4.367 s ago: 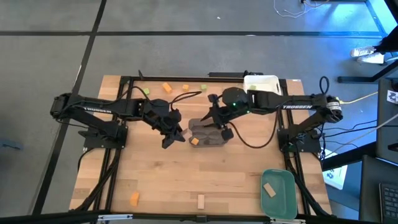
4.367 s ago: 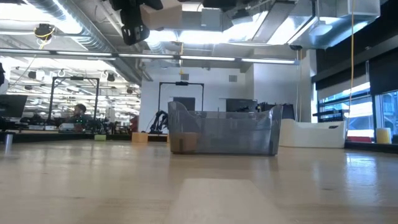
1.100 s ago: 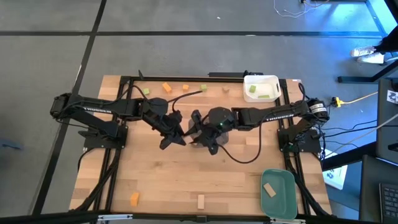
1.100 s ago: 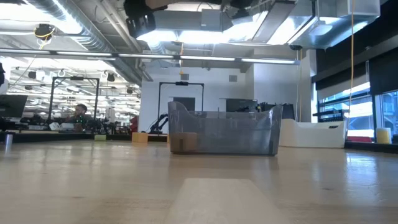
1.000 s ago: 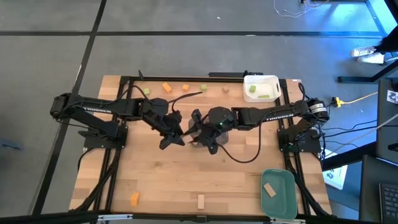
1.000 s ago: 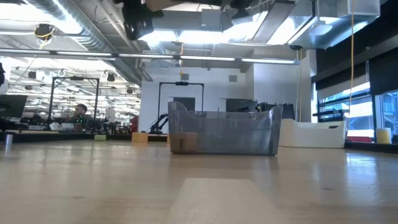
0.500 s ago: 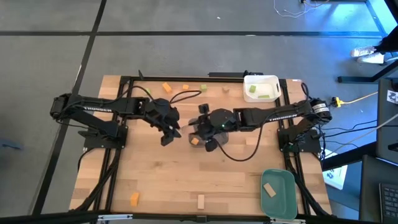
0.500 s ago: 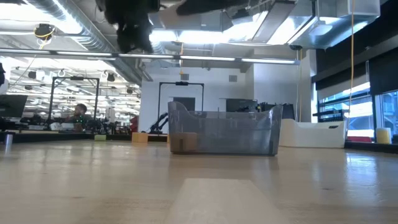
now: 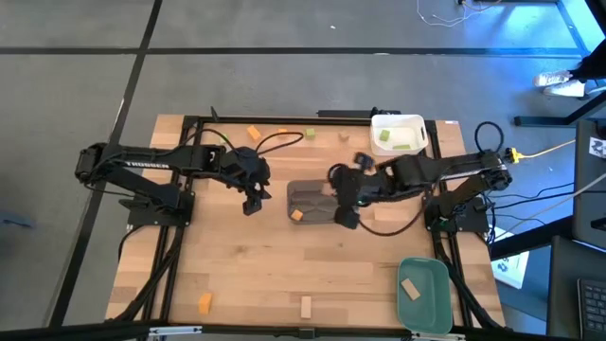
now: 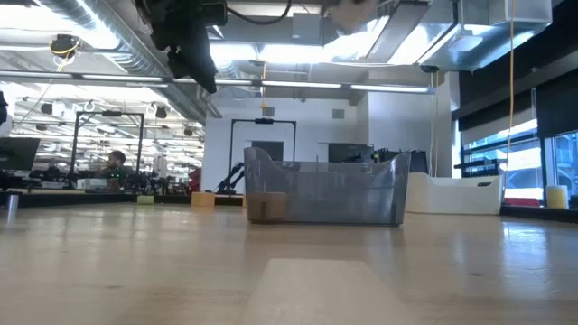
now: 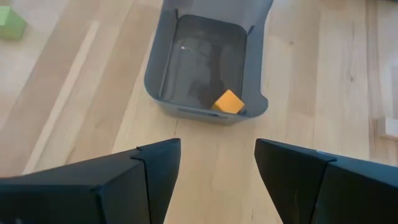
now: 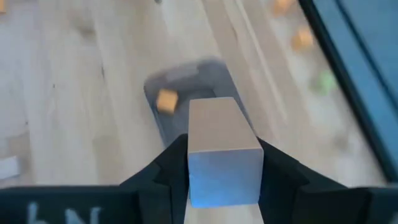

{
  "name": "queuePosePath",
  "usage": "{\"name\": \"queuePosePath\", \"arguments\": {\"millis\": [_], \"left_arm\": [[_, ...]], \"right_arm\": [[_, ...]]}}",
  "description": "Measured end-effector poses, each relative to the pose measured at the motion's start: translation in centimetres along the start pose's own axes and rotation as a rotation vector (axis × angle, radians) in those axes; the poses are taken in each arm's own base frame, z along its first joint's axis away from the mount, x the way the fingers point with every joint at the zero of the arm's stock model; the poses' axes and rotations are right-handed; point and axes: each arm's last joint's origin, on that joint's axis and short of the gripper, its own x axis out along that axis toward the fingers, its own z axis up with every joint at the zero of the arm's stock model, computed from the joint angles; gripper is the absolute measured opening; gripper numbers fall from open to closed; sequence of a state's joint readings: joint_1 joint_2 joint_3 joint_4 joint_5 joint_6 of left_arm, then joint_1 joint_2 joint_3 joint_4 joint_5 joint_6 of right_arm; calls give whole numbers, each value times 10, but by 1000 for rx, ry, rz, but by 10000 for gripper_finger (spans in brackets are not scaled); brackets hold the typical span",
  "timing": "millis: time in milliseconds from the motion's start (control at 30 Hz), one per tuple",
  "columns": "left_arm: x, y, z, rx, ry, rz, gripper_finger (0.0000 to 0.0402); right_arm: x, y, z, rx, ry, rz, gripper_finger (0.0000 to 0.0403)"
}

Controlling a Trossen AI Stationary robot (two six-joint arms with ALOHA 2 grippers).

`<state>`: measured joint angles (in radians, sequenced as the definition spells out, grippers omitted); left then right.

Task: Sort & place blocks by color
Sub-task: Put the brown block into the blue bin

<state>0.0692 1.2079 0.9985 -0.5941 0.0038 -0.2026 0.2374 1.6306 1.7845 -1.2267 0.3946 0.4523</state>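
Above the table's middle, the right gripper (image 12: 224, 163) is clamping a tan block (image 12: 222, 149) over the right end of the grey tray (image 9: 311, 201), which is holding an orange block (image 9: 296, 215). The left gripper (image 11: 217, 163) is hanging with fingers apart, left of this tray.

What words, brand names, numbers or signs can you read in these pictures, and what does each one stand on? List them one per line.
"TROSSEN": white lettering along the left arm, high view.
"N": the end of some white lettering on the right arm's wrist, right wrist view; the rest is cut off.
Black-and-white label at the high view's right edge: too small to read.
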Motion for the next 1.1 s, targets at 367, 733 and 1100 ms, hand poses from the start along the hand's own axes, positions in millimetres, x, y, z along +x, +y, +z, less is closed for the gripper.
{"name": "queuePosePath", "arguments": {"millis": [367,733,1100], "left_arm": [[0,2,1,55,-6,26,201],[0,2,1,50,-5,26,201],[0,2,1,15,-5,21,201]], "right_arm": [[-19,17,-42,382,457,62,135],[-20,66,-103,410,901,135,135],[-10,102,-176,360,1268,124,135]]}}
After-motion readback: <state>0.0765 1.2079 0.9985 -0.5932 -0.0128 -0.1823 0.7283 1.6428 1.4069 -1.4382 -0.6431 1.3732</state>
